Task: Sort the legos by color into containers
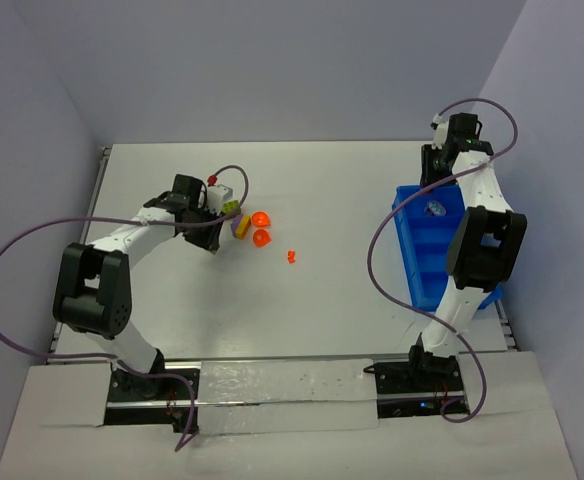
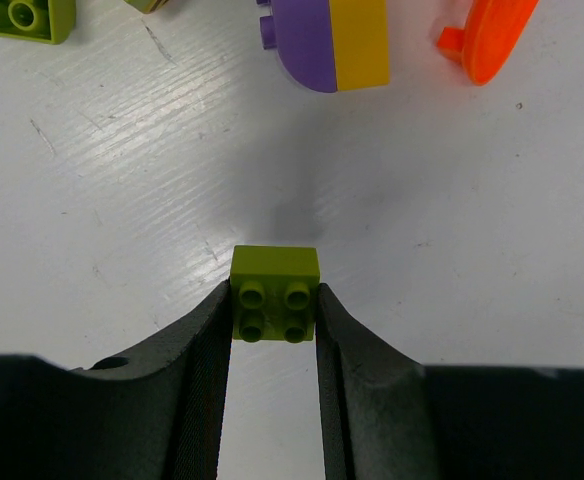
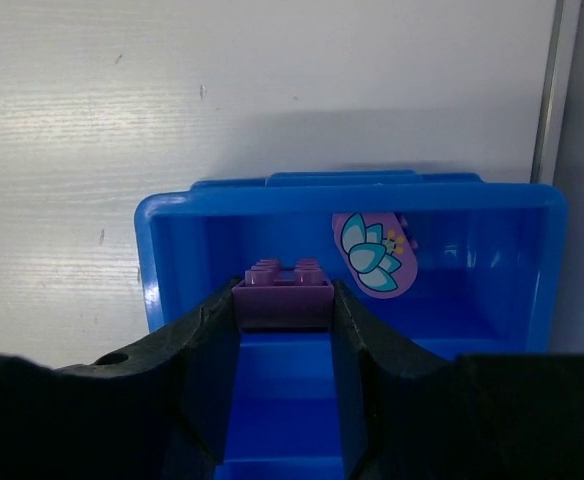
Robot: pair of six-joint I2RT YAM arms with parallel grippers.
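My left gripper [image 2: 275,312] is shut on a small lime-green lego [image 2: 275,295], studs facing the camera, just above the white table; in the top view that gripper [image 1: 213,238] sits by the loose pile. My right gripper [image 3: 284,300] is shut on a purple lego [image 3: 283,296] over the far end compartment of the blue tray [image 3: 162,260]. A purple rounded piece with a flower print [image 3: 374,255] lies in that compartment. In the top view the right gripper [image 1: 436,190] hangs over the tray's [image 1: 412,262] far end.
A purple-and-yellow piece [image 2: 332,45], an orange rounded piece [image 2: 492,35] and another lime-green brick [image 2: 22,18] lie just beyond the left fingers. Two orange pieces [image 1: 261,218] [image 1: 263,239] and a tiny orange bit [image 1: 292,256] lie mid-table. The table's right edge [image 3: 552,90] runs beside the tray.
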